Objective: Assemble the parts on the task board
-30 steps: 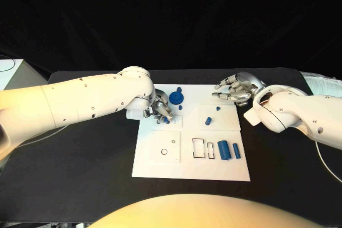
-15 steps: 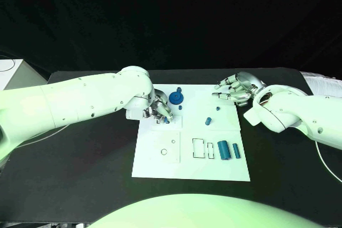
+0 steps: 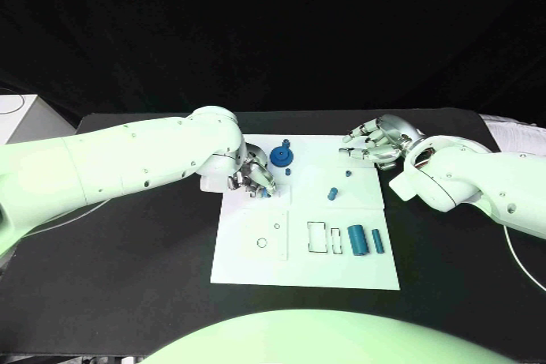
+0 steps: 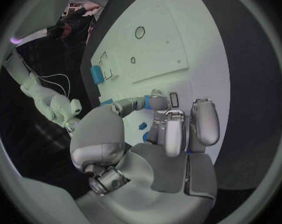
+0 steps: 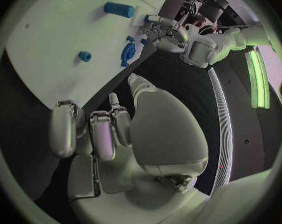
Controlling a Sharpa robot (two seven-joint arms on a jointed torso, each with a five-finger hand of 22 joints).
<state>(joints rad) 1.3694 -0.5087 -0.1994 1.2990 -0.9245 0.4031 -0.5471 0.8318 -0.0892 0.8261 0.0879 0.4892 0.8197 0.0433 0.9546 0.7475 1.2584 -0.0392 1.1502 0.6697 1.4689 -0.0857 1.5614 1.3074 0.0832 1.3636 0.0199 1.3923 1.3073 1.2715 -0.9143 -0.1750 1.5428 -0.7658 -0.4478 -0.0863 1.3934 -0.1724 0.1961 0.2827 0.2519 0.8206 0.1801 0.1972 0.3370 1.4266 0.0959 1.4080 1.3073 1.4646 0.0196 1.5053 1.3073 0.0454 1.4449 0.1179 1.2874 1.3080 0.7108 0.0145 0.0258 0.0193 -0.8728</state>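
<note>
From my remote station, the head view puts the white task board (image 3: 305,275) at the centre of the black table (image 3: 136,269). Nearest on the board, I see two blue cylindrical parts lying side by side at its right: a thicker cylinder (image 3: 357,239) and a thinner cylinder (image 3: 376,239), close together but apart. Just beside them, towards the left arm, are two empty rectangular recesses (image 3: 324,237). A small round hole (image 3: 262,242) lies on the board's left half.

Further back, a short blue peg (image 3: 332,194) lies on the right half, and a smaller blue stud (image 3: 348,174) sits beyond it.

The left hand (image 3: 252,174) is over the board's upper left area. Its fingers are drawn together onto a small blue part (image 3: 265,192) at the fingertips; the left wrist view shows blue between thumb and finger (image 4: 145,102), so I read it as pinched.

A blue gear-like disc (image 3: 282,155) stands just beside the left hand, with a small blue pin (image 3: 289,172) near it.

The right hand (image 3: 375,147) is at the board's far right corner, fingers loosely curled and apart, holding nothing.
</note>
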